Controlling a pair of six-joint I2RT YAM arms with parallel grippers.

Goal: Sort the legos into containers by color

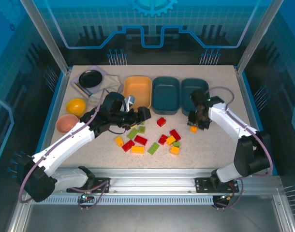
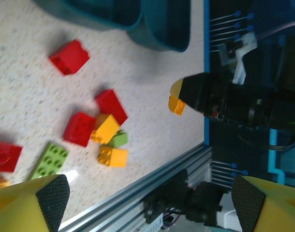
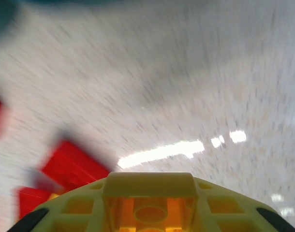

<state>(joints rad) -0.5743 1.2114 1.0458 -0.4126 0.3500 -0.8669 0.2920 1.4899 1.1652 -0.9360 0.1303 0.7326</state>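
Note:
Red, light green and yellow-orange legos (image 1: 140,140) lie scattered mid-table, and in the left wrist view they include a red one (image 2: 69,57) and a yellow one (image 2: 113,156). My right gripper (image 1: 197,123) is shut on a yellow-orange lego (image 1: 193,129), held just above the table right of the pile; the brick's hollow underside (image 3: 151,212) sits between the yellow fingers (image 3: 75,209). From the left wrist the same brick (image 2: 176,104) pokes out of that gripper. My left gripper (image 1: 140,115) hovers over the pile's far left, open and empty (image 2: 150,198). A yellow-orange tray (image 1: 137,92) and two teal trays (image 1: 166,95) (image 1: 192,90) line the back.
At the back left are a black dish (image 1: 91,78) on a cloth, a yellow bowl (image 1: 76,105) and a pink bowl (image 1: 66,123). The table's aluminium front rail (image 2: 138,186) runs well in front of the left gripper. The right wrist view is motion-blurred.

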